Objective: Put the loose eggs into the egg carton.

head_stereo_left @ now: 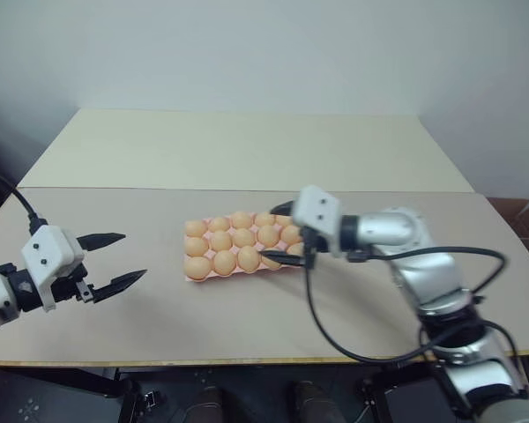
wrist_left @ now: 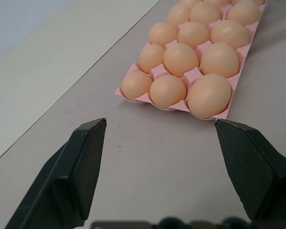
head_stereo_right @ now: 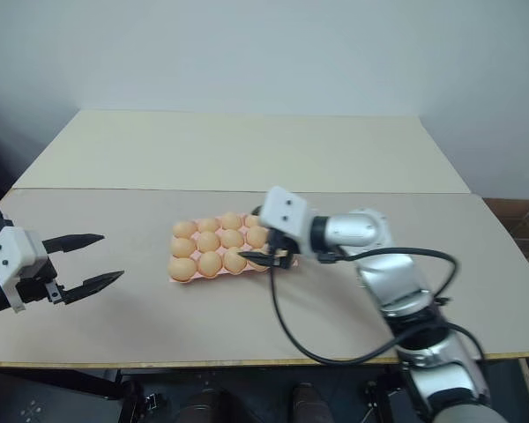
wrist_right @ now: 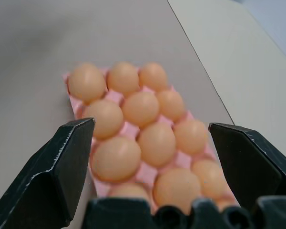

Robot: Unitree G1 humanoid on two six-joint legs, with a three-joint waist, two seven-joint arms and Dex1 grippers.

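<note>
The pale pink egg carton (head_stereo_left: 191,277) lies flat in the middle of the near table, its cups filled with orange-tan eggs (head_stereo_left: 222,262). Every egg I see sits in a cup; loose eggs are out of view. My right gripper (head_stereo_left: 273,233) hovers open over the carton's right end, holding nothing. In the right wrist view its fingers (wrist_right: 69,157) frame the rows of eggs (wrist_right: 117,157). My left gripper (head_stereo_left: 134,256) stands open and empty well to the left of the carton, pointing at it. The left wrist view shows the carton's near end (wrist_left: 133,98) beyond its fingers (wrist_left: 86,157).
The carton rests on a grey-brown table (head_stereo_left: 247,326) whose front edge is close to me. A beige table (head_stereo_left: 247,150) butts against it behind. A black cable (head_stereo_left: 335,339) loops from my right arm over the table. A cardboard box (head_stereo_left: 520,216) stands at the far right.
</note>
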